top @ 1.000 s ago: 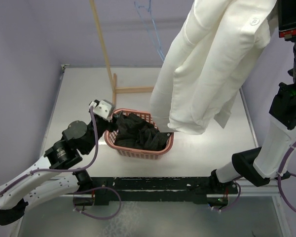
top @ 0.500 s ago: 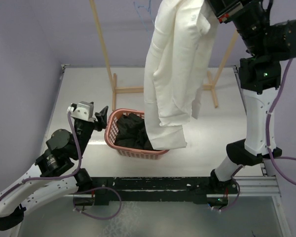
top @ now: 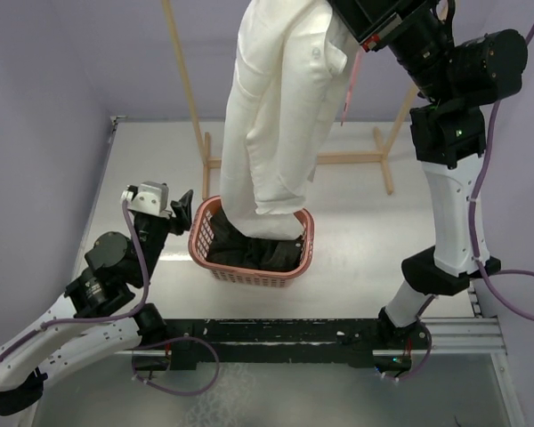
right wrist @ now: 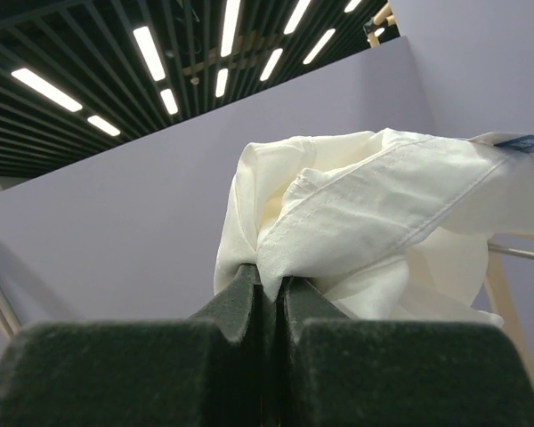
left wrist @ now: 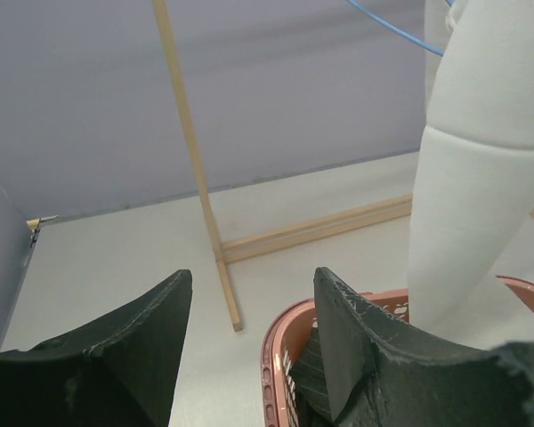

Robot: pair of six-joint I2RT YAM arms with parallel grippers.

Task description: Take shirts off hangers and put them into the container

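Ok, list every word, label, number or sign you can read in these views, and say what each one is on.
No text can be read in any view.
Small tag at the edge of the white shirt, right wrist view: too blurred to read.

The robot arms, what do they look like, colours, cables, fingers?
Both arms have white link shells with black round joints: left arm, right arm. A lilac cable loops along each. The left gripper and right gripper have matte black wedge-shaped fingers.
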